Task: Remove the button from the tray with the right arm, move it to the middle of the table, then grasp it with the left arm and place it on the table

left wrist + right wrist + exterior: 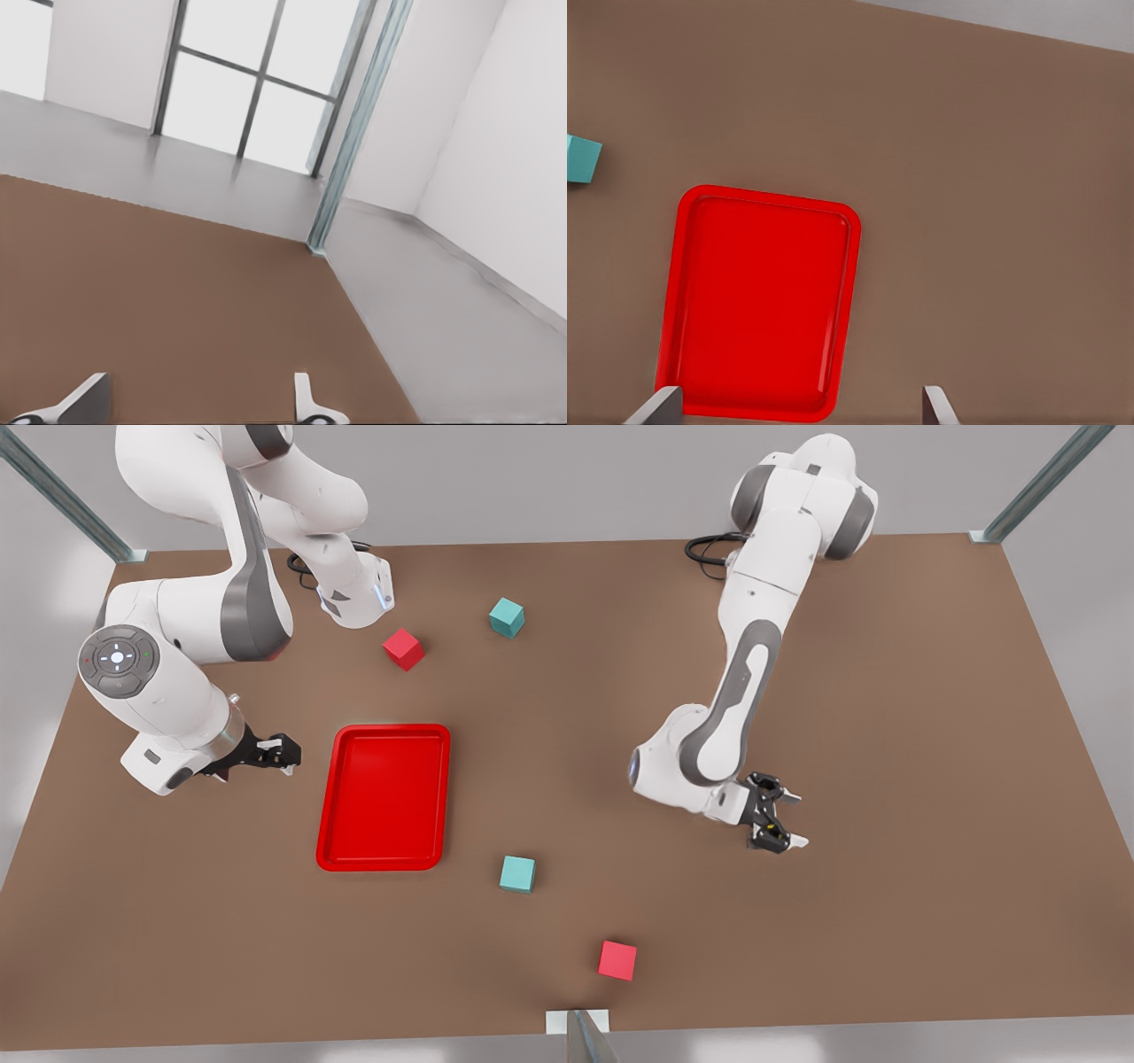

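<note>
We see a tiny yellow dot, maybe the button, between the left gripper's spread fingers. The right gripper, fingers apart, hangs beside the red tray.

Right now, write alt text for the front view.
The red tray lies empty on the brown table, with the open right gripper beside it at the front view's left. The open left gripper sits low at the right, a yellow speck, perhaps the button, within it. Two red cubes and two teal cubes lie scattered.
</note>
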Available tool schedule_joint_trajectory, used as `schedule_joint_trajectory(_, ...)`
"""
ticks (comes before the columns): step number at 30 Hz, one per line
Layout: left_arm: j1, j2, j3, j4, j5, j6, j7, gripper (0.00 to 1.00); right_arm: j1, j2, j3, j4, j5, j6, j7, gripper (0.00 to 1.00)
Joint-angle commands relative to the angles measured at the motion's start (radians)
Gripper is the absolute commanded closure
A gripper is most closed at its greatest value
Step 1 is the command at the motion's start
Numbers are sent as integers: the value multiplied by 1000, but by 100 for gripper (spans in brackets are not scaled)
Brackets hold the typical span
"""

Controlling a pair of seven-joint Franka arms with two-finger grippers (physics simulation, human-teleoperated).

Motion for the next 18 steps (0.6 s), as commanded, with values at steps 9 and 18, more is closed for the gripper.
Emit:
schedule_joint_trajectory(9, 290, -573, -18, 120, -918, -283, 2686, 0, 0, -1, 0, 0, 1, 0, -1, 0)
schedule_joint_trajectory(18, 319, -633, -18, 44, -918, -238, 2896, 0, 5, 0, 2, 0, -3, 0, 2, 0)
